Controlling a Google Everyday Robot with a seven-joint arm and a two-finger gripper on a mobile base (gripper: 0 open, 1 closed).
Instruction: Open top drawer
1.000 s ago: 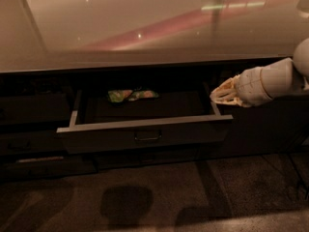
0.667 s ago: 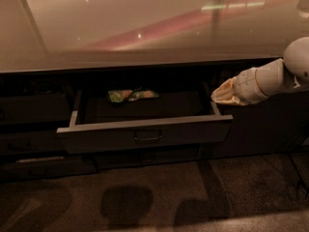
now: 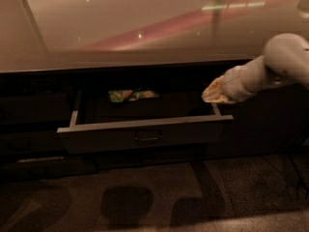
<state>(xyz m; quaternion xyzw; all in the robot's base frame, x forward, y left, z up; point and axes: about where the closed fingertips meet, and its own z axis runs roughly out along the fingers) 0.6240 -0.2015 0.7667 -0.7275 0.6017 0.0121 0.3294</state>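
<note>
The top drawer (image 3: 145, 135) stands pulled out below the countertop, a wide dark-grey front with a small loop handle (image 3: 147, 136) at its centre and a lighter rim. Inside, at the back, lies a green and yellow packet (image 3: 131, 95). My gripper (image 3: 215, 94) hangs at the drawer's right rear corner, just above the right side rail, on a white arm (image 3: 275, 66) that comes in from the right.
A glossy countertop (image 3: 145, 28) runs across the top of the view. Dark cabinet fronts (image 3: 29, 129) sit left of the drawer, and another slim front shows below it. A dark speckled floor (image 3: 154, 197) lies in front with shadows on it.
The arm has lowered and moved slightly to the left, over the drawer's right corner. The drawer stays open as before.
</note>
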